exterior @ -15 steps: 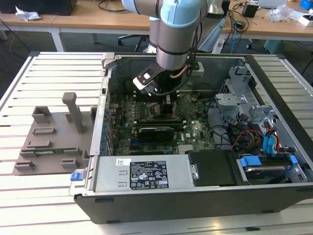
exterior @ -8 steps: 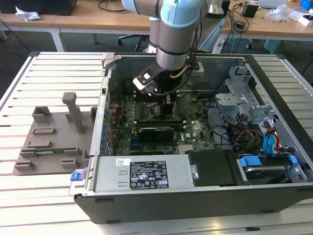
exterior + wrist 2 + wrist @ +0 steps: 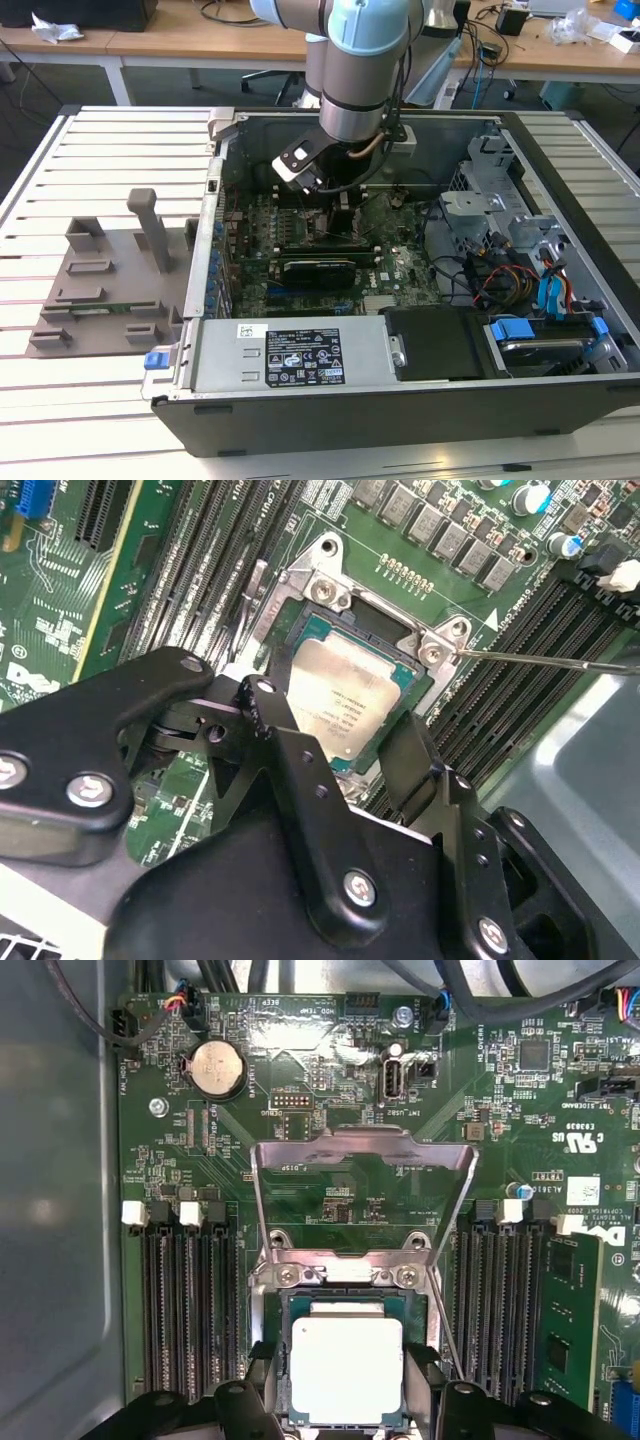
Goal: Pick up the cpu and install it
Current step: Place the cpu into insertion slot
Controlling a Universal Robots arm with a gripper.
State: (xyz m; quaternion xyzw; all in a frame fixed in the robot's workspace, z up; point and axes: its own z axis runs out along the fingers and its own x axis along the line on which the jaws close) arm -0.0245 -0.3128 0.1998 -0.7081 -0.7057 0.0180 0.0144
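1. The gripper (image 3: 335, 720), black and close to the lens in both wrist views, straddles the cpu (image 3: 345, 695). I cannot tell whether it is clamping the chip or has let go.
2. The cpu lies flat, silvery top up, inside the socket (image 3: 325, 585) on the motherboard (image 3: 400, 270). The socket's metal load plate (image 3: 360, 1145) is tilted up, and a thin lever (image 3: 550, 662) stands free beside it.
3. The computer case (image 3: 400, 420) lies open on its side on a white slatted table (image 3: 100, 430). Wooden desks (image 3: 200, 40) with loose cables stand behind it.
4. Counted:
   - one arm (image 3: 360, 70), reaching down into the case
   - one cpu and one socket
   - one round coin cell (image 3: 218, 1068)
   - two banks of memory slots (image 3: 185, 1310), one on each side of the socket
   - one green memory module (image 3: 570, 1310), standing in one of the banks
5. The case holds the green motherboard, a labelled power supply box (image 3: 290, 355), a silver drive cage (image 3: 480, 190) and a bundle of coloured cables (image 3: 500, 280). A grey plastic tray (image 3: 100, 290) with raised blocks lies on the table just beside the case, on the exterior view's left.
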